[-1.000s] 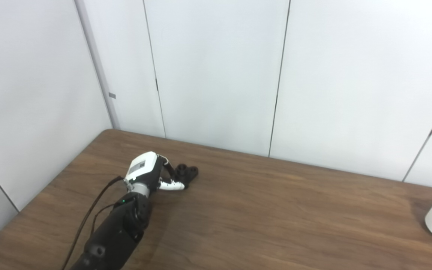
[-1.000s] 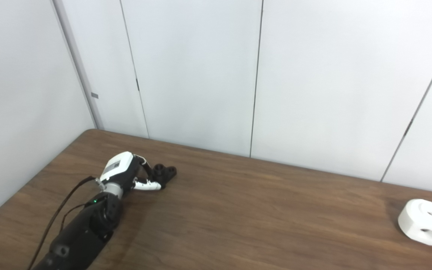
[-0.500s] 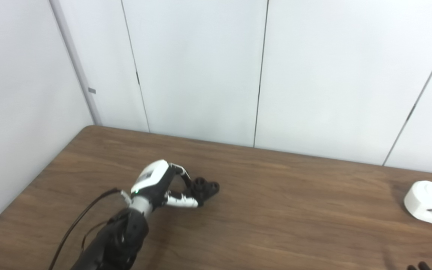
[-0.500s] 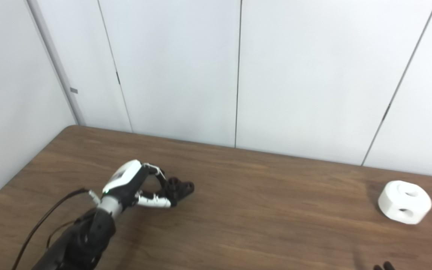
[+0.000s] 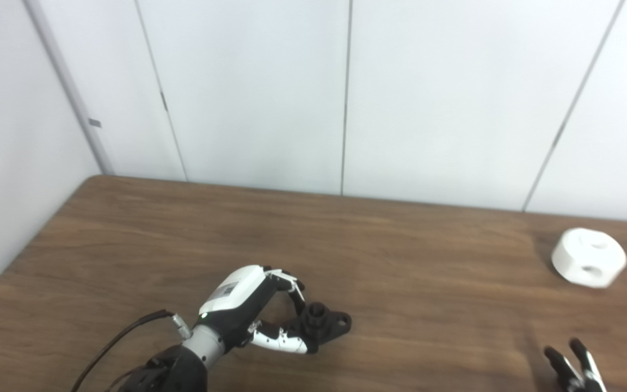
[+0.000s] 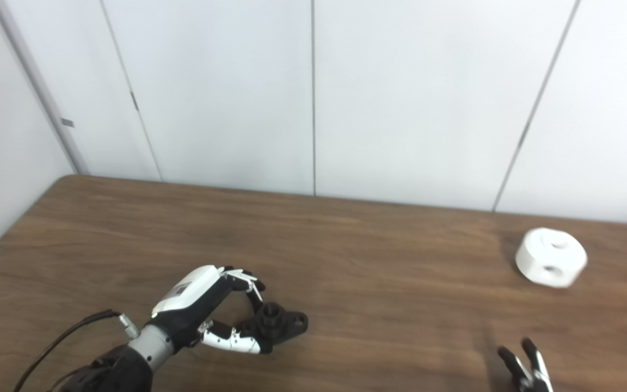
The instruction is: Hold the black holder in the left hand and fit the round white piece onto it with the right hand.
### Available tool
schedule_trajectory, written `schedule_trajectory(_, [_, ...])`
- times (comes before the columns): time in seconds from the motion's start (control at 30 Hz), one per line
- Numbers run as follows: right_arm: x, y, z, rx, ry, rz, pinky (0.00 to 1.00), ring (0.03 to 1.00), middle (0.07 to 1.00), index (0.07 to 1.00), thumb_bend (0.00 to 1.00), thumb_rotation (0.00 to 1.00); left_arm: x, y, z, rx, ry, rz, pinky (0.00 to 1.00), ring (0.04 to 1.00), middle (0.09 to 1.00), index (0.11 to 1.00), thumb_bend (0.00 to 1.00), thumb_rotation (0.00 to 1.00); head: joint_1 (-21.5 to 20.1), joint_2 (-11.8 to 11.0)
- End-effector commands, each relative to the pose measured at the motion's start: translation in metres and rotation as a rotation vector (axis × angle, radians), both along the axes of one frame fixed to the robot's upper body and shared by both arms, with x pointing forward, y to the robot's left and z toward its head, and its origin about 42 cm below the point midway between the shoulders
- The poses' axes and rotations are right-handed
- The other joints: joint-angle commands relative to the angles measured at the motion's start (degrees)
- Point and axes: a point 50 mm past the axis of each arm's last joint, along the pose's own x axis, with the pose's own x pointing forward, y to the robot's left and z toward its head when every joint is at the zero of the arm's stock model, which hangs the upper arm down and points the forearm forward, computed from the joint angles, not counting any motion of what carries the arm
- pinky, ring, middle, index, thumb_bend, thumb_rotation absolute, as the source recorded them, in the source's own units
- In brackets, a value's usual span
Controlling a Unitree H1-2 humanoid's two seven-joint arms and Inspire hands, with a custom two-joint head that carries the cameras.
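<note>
Rising into view since a second ago, the right hand (image 5: 572,367) is spreading its fingers. Left hand (image 5: 248,313) is pinching the small black plastic holder (image 5: 324,321). Far right of it, the round white plastic piece (image 5: 588,257) is resting steadily on its flat end.

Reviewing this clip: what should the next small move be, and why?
Probably the right hand should reach forward toward the round white piece. It lies untouched at the table's far right, only that hand's spread fingertips show at the bottom edge, and the left hand already closes around the black holder.

The black holder (image 5: 321,322), pinched between finger and thumb, sits at seven o'clock; the round white piece (image 5: 589,257), holed, lies at three.
</note>
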Motion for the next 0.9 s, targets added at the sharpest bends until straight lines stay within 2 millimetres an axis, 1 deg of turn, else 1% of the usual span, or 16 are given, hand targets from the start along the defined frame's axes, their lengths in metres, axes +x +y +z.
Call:
schedule_trajectory(0.0, [-0.004, 0.013, 0.005, 0.029, -0.04, -0.009, 0.96, 0.921, 0.899, 1.0, 0.57, 1.0, -0.005, -0.011, 0.012, 0.007, -0.093, -0.058, 1.0, 0.888, 0.777, 0.482, 0.52, 0.05, -0.15, 0.24])
schedule_trajectory(0.13, [-0.005, 0.015, 0.008, 0.027, -0.042, 0.0, 1.0, 0.953, 0.896, 1.0, 0.59, 0.99, -0.013, -0.024, 0.008, 0.029, -0.114, -0.133, 1.0, 0.877, 0.769, 0.482, 0.52, 0.05, -1.9, 1.47])
schedule_trajectory(0.33, [-0.006, 0.018, 0.012, 0.007, -0.038, 0.003, 1.0, 0.938, 0.885, 1.0, 0.59, 0.98, -0.023, -0.038, 0.001, 0.067, -0.142, -0.199, 1.0, 0.889, 0.775, 0.483, 0.52, 0.05, -4.65, 2.16])
schedule_trajectory(0.43, [-0.006, 0.021, 0.014, 0.009, -0.032, -0.003, 1.0, 0.932, 0.882, 1.0, 0.59, 0.97, -0.025, -0.044, -0.007, 0.089, -0.151, -0.225, 1.0, 0.884, 0.77, 0.483, 0.52, 0.05, -5.33, 2.48])
schedule_trajectory(0.5, [-0.006, 0.022, 0.015, 0.015, -0.029, -0.004, 1.0, 0.926, 0.88, 1.0, 0.58, 0.95, -0.027, -0.047, -0.01, 0.105, -0.147, -0.237, 1.0, 0.888, 0.771, 0.483, 0.52, 0.05, -5.69, 2.7])
schedule_trajectory(0.6, [-0.006, 0.024, 0.017, 0.01, -0.02, -0.003, 1.0, 0.936, 0.884, 1.0, 0.58, 0.95, -0.029, -0.052, -0.014, 0.12, -0.141, -0.271, 1.0, 0.894, 0.776, 0.484, 0.52, 0.06, -6.27, 3.08])
schedule_trajectory(0.87, [-0.006, 0.03, 0.02, 0.012, -0.02, -0.002, 1.0, 0.942, 0.887, 1.0, 0.6, 0.95, -0.032, -0.062, -0.038, 0.174, -0.158, -0.341, 1.0, 0.891, 0.792, 0.485, 0.52, 0.06, -7.05, 3.86])
